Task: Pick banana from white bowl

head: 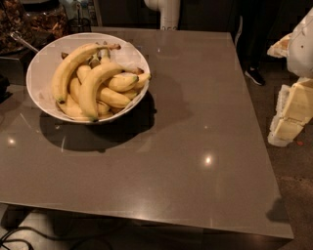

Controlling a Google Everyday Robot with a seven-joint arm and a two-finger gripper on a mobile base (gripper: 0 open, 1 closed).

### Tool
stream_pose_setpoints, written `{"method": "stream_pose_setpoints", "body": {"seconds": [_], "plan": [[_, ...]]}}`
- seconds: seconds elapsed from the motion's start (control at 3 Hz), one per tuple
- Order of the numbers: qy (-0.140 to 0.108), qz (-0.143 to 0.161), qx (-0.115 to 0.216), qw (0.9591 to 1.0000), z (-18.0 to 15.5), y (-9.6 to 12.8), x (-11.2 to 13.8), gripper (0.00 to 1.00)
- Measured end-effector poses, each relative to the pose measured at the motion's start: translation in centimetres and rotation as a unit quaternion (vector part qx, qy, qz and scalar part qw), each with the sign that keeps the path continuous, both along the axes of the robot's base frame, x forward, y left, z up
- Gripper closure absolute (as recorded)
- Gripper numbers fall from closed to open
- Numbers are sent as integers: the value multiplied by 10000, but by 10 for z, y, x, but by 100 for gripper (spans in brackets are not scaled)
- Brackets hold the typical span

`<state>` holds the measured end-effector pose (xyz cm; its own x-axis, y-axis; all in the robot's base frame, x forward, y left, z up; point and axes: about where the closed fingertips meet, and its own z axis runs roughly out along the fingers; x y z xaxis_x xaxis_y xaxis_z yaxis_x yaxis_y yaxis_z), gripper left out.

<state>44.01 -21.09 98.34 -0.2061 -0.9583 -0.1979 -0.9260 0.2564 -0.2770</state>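
Note:
The white bowl [41,63] stands on the far left of the dark table and holds several yellow bananas. The banana [91,88], long and strongly curved, lies on top in the middle of the pile, its dark tip toward the bowl's near rim. Left of it lies an equally long banana [66,71] with a thin brown-tipped stem. Shorter bananas [120,82] lie to the right. My gripper [289,114], cream-coloured, hangs off the table's right edge, far from the bowl and holding nothing that I can see.
The grey table [195,146] spreads to the right of and in front of the bowl. A white arm segment [168,13] stands at the far edge. Dark containers [29,22] sit behind the bowl at the far left. Cables [19,237] lie on the floor below.

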Motion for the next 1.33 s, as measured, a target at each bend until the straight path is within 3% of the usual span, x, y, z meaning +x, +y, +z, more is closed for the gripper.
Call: {"method": "stream_pose_setpoints", "body": {"seconds": [0.33,0.67,1.0,1.33], "plan": [[-114,434,-238,9987,10,24,6,0],[-123,1016,-582,9930,10,53,15,0],[-262,1741,-1048,9788,9,89,23,0],[-318,1690,-1004,9800,13,88,22,0]]}}
